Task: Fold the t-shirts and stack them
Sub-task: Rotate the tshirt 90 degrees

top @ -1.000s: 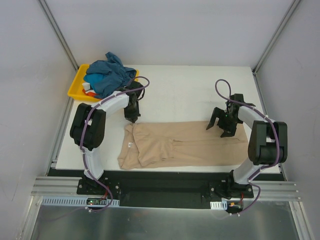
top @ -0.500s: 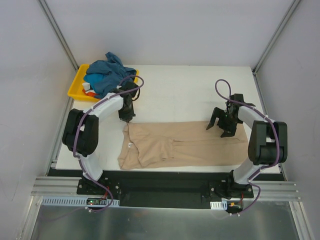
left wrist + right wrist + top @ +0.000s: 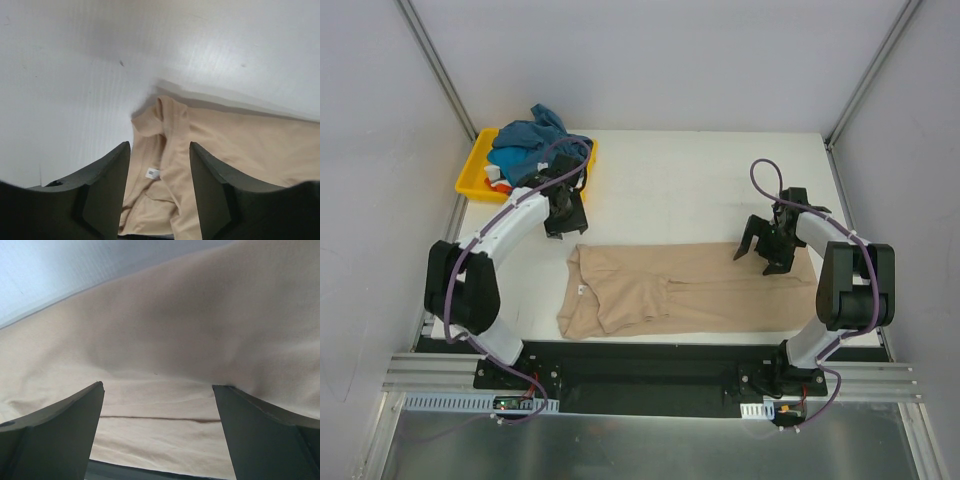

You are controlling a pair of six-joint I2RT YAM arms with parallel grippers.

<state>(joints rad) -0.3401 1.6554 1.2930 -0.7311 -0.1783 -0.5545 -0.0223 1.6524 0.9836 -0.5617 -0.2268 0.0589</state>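
The beige-tan t-shirt lies flat in a long folded strip near the table's front, its collar end on the left with the small white neck label. My left gripper hovers just beyond that collar end, open, with nothing between its fingers. In the left wrist view the left gripper frames the collar and label below. My right gripper stands wide open over the shirt's right end. The right wrist view shows the right gripper over smooth beige cloth. A teal-blue t-shirt is heaped in the tray.
The yellow tray sits at the table's far-left corner, with white and orange-red cloth peeking from under the teal heap. White tabletop stretches behind the beige shirt. Grey enclosure walls close off the left, right and back.
My left gripper has drawn back from the shirt's collar corner toward the tray and its jaws have parted. The right arm and the beige shirt have stayed put.
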